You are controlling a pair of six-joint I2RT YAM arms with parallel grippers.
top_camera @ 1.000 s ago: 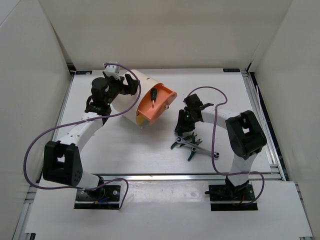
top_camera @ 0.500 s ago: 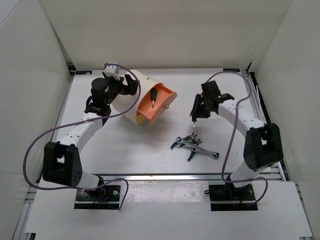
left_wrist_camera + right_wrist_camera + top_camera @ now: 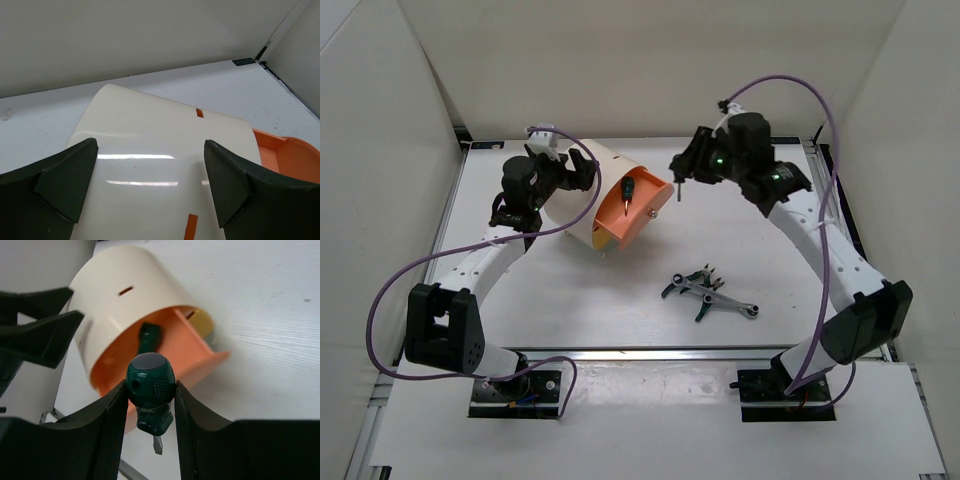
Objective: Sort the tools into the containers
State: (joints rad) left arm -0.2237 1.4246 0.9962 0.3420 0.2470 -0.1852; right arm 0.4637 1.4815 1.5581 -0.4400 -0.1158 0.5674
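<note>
My right gripper [image 3: 150, 407] is shut on a stubby dark-green screwdriver [image 3: 151, 385], round head up and short blade pointing down. In the top view it hangs in the air [image 3: 678, 186] just right of the drum's orange face [image 3: 638, 205]. The cream drum [image 3: 590, 190] lies on its side, and one compartment [image 3: 180, 347] is open with another green-handled tool [image 3: 149, 337] inside. My left gripper [image 3: 150, 185] is open, its fingers [image 3: 65, 180] spread over the drum's cream wall [image 3: 150, 130]. The remaining tools [image 3: 705, 290], pliers and a silver wrench [image 3: 730, 302], lie in a small pile.
White walls close the table [image 3: 770, 240] at the back and on both sides. A metal rail [image 3: 650, 352] runs along the near edge. Purple cables [image 3: 790, 90] loop off both arms. A grey-green drawer edge [image 3: 212, 335] shows at the drum's near side.
My right arm has risen from the tool pile and swung back and left with the stubby screwdriver, ending beside the drum's orange face. The left arm and drum have not moved.
</note>
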